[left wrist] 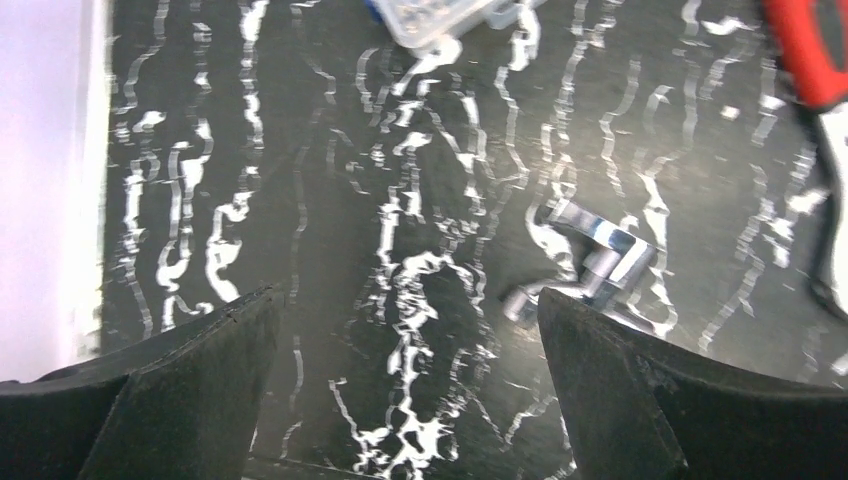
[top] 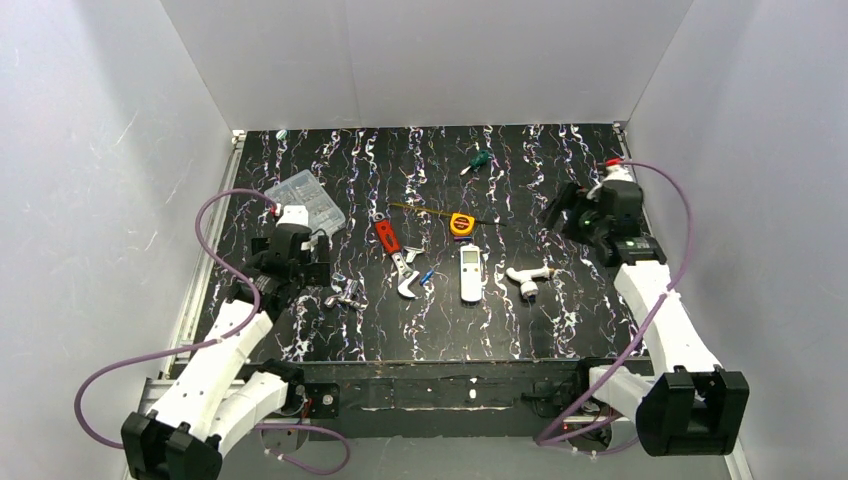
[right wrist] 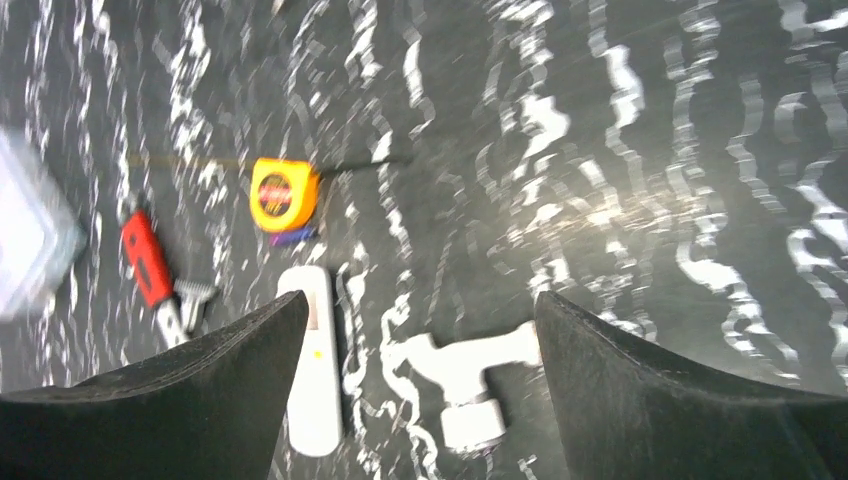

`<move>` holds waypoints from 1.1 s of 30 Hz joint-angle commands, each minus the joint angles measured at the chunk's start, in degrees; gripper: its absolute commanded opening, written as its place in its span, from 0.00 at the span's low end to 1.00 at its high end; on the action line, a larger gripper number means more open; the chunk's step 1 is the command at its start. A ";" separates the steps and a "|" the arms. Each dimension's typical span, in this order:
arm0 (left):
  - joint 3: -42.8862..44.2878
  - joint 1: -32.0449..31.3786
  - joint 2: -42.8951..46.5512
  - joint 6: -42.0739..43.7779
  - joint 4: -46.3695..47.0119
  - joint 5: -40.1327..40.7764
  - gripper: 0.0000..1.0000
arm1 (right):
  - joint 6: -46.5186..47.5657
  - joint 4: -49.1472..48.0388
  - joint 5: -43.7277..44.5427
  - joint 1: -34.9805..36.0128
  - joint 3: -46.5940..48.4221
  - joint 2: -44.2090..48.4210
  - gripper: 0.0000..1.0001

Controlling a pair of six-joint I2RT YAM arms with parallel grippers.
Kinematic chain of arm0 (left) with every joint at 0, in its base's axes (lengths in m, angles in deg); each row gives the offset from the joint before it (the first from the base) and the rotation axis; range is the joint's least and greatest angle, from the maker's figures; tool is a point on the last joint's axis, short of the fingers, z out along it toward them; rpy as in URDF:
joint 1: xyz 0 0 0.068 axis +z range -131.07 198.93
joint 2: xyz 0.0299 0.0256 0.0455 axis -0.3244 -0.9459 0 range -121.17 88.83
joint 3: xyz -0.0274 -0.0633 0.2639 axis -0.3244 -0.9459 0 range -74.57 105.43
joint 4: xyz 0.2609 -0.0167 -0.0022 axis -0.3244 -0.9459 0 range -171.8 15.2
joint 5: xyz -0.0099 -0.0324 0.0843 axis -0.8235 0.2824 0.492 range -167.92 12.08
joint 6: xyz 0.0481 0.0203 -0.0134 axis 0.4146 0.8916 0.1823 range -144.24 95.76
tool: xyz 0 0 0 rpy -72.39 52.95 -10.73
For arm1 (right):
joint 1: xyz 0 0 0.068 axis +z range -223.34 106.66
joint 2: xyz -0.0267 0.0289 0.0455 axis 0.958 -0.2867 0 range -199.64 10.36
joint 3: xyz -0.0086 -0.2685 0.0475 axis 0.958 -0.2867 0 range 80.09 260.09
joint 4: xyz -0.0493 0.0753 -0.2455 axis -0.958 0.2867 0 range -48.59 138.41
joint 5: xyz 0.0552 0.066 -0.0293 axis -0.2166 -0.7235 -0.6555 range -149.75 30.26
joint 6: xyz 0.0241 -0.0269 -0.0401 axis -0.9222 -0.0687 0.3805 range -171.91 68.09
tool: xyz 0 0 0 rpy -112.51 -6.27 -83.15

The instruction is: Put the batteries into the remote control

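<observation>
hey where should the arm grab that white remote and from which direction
Grip the remote control across its narrow width at mid-length, coming straight down from above: it lies flat, slim and oblong, with room beside both long edges.

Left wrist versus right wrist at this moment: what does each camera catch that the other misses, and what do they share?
Only the left wrist: the cluster of silvery metal bits, just ahead of the open left gripper. Only the right wrist: the remote control, the white pipe fitting and the yellow tape measure, beyond the open right gripper. Both: the red-handled wrench, the clear plastic box and the marbled black table.
</observation>
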 commanded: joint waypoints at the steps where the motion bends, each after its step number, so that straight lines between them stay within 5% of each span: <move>1: -1.84 0.13 3.53 -0.92 -3.60 -12.28 0.99 | -0.97 4.02 7.51 11.62 3.87 0.24 0.92; 11: -5.06 0.13 6.19 -2.95 1.99 -29.20 0.99 | -9.71 7.94 18.33 32.44 3.49 -6.83 0.88; 16: -4.72 0.13 5.48 -3.23 1.67 -30.89 0.99 | -13.73 9.89 22.91 40.59 4.75 -13.21 0.87; 26: -5.10 0.11 5.72 -2.62 1.71 -31.70 0.99 | -18.63 7.25 24.94 43.99 3.23 -20.39 0.69; 33: -5.08 0.12 5.92 -2.44 1.49 -31.44 0.99 | -18.17 3.71 22.33 43.97 2.19 -23.09 0.65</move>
